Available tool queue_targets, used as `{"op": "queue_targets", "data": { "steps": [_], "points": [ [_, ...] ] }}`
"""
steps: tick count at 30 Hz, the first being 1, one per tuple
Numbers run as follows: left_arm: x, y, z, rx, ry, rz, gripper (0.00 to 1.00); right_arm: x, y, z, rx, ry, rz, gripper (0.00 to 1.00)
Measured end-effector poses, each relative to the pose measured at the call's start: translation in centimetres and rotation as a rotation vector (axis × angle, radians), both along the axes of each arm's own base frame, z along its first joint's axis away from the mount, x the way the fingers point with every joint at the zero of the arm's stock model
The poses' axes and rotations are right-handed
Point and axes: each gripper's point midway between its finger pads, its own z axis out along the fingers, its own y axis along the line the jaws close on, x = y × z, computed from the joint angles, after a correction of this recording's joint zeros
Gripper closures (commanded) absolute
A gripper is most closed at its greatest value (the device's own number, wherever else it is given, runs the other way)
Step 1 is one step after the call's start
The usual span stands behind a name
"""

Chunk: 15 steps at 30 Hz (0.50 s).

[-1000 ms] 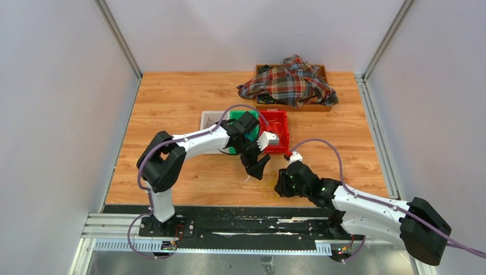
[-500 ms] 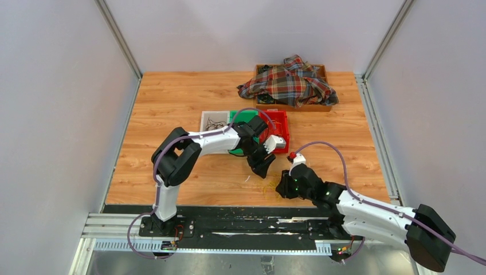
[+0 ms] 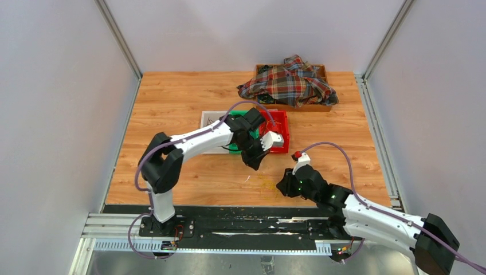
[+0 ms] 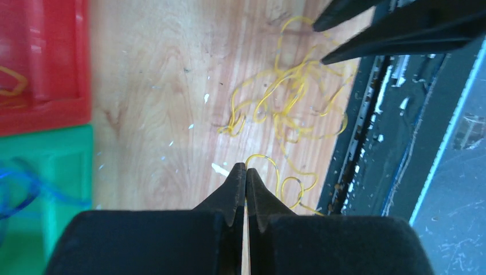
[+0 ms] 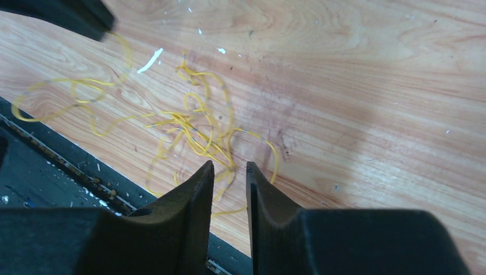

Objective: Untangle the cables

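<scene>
Tabletop [image 3: 172,97] of scuffed wood bears yellow cables [image 5: 198,137] between pale walls [image 3: 57,114].

1. The table top [image 3: 189,97] is wood-grain board with a satin finish, scuffed and flecked with white specks near its front edge.
2. The yellow cables [image 4: 286,97] are thin, smooth-coated wire with a slight sheen.
3. The red tray [image 4: 51,34] and green tray [image 4: 69,166] are glossy moulded plastic.
4. The plaid shirt [image 3: 289,83] is soft woven cloth.
5. The left gripper [image 4: 246,169] and right gripper [image 5: 229,169] are matt black plastic.
</scene>
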Motion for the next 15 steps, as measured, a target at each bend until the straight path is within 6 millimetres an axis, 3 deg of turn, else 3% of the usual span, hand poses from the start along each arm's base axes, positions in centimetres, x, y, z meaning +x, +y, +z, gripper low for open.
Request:
{"op": "queue_targets", "data": {
  "steps": [4,8,10,15],
  "points": [
    [0.3,0.4,5.9,-0.055,-0.098,-0.018,0.99,0.4,0.0,1.1,0.026,-0.042,-0.011,0.52],
    [0.8,0.3,11.9,-0.137,-0.206,-0.016,0.99,0.8,-0.2,2.5,0.046,-0.099,-0.012,0.41],
    [0.6,0.5,14.5,-0.177,-0.243,-0.013,0.99,1.2,0.0,4.0,0.07,-0.146,-0.003,0.38],
    [-0.3,1.3,18.3,-0.228,-0.276,-0.012,0.99,2.5,1.9,10.1,0.181,-0.32,0.06,0.35]
  ]
}}
